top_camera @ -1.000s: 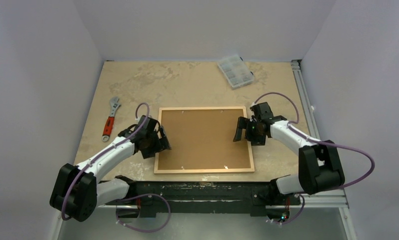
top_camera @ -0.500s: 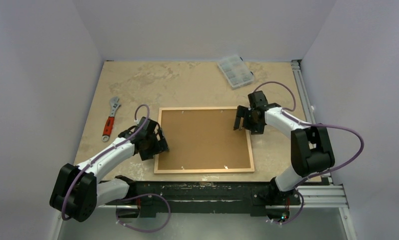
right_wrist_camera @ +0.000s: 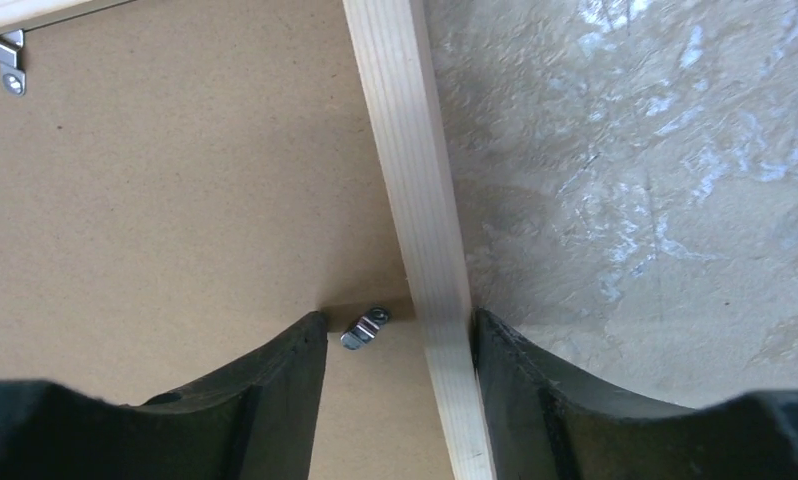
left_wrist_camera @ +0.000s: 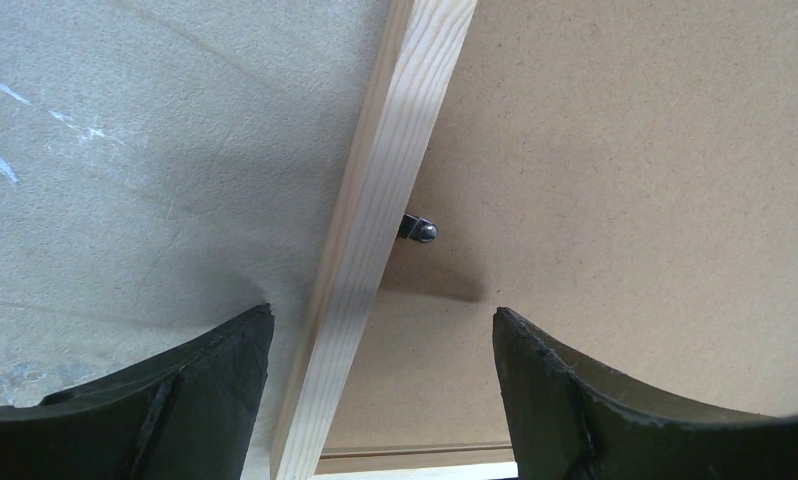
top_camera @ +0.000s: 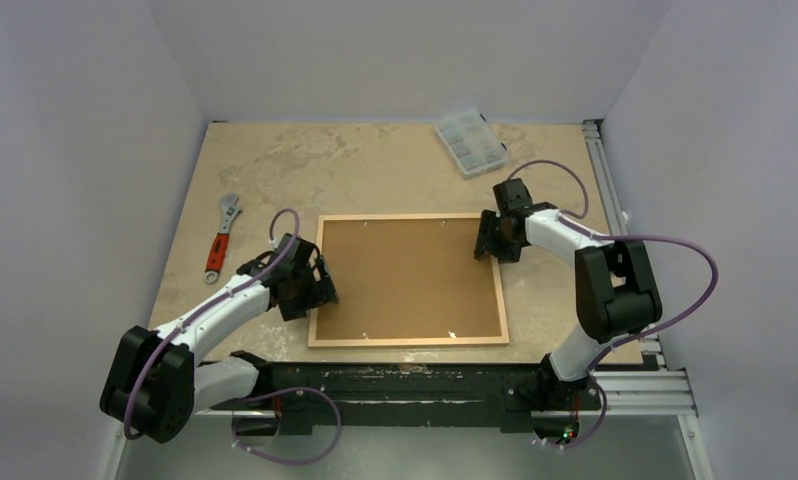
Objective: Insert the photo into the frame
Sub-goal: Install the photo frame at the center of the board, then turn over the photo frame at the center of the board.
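The frame, thin light wood, lies face down mid-table with a brown backing board filling it. The photo is hidden. My left gripper is open and straddles the left rail; its two fingers stand wide apart, touching nothing, near a small black tab. My right gripper sits low over the right rail. Its jaws are narrowed but open, one finger on the board, the other against the rail's outer side. A metal turn clip is screwed to the board between them.
A red-handled adjustable wrench lies left of the frame. A clear compartment box stands at the back right. A metal hanger is fixed near the board's far edge. White walls close in the table on three sides.
The right gripper has moved along the frame's right rail toward the far corner, come down, and its jaws have narrowed around rail and clip. The left arm has not moved.
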Robot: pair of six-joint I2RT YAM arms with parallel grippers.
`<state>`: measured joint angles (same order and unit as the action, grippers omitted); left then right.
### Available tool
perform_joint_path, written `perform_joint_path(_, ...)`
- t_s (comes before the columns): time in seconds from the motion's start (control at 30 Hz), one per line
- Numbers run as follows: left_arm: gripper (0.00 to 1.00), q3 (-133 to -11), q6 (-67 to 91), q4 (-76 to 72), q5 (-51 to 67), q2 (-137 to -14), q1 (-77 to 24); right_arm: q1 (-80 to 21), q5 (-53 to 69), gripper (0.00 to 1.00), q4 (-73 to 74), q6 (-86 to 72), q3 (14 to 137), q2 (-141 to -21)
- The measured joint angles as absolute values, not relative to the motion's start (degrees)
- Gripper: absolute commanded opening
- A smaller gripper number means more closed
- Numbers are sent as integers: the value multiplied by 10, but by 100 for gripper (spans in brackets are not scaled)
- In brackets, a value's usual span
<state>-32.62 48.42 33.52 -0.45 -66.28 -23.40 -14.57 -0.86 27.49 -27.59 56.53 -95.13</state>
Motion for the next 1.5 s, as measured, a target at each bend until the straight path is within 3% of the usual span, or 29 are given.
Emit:
perform_joint_path(0.2, 78, -326, 484, 335, -4, -665, -234, -138, -8, 9, 272, -264, 559, -943)
perform_joint_path(0.27, 78, -328, 484, 335, -4, -669, -234, -137, -11, 1, 271, -261, 556, -938)
perform_joint_path(0.57, 78, -331, 484, 336, -1, -677, -234, -139, -6, 0, 270, -255, 556, -937)
perform_joint_path(0.6, 78, -331, 484, 336, -1, -677, -234, -139, -5, 1, 269, -255, 556, -937)
perform_joint_path(0.67, 78, -331, 484, 336, -1, -677, -234, -139, -3, 33, 269, -254, 556, -936)
perform_joint_path(0.73, 78, -331, 484, 336, -1, -677, -234, -139, 0, 72, 269, -254, 556, -936)
perform_joint_path(0.8, 78, -331, 484, 336, 0, -675, -234, -139, 11, 90, 270, -254, 555, -935)
perform_joint_path(1.23, 78, -333, 484, 344, -9, -669, -234, -104, 118, 89, 251, -263, 448, -834)
perform_joint_path(1.5, 79, -347, 484, 413, -81, -654, -254, -124, 151, 87, 233, -287, 439, -833)
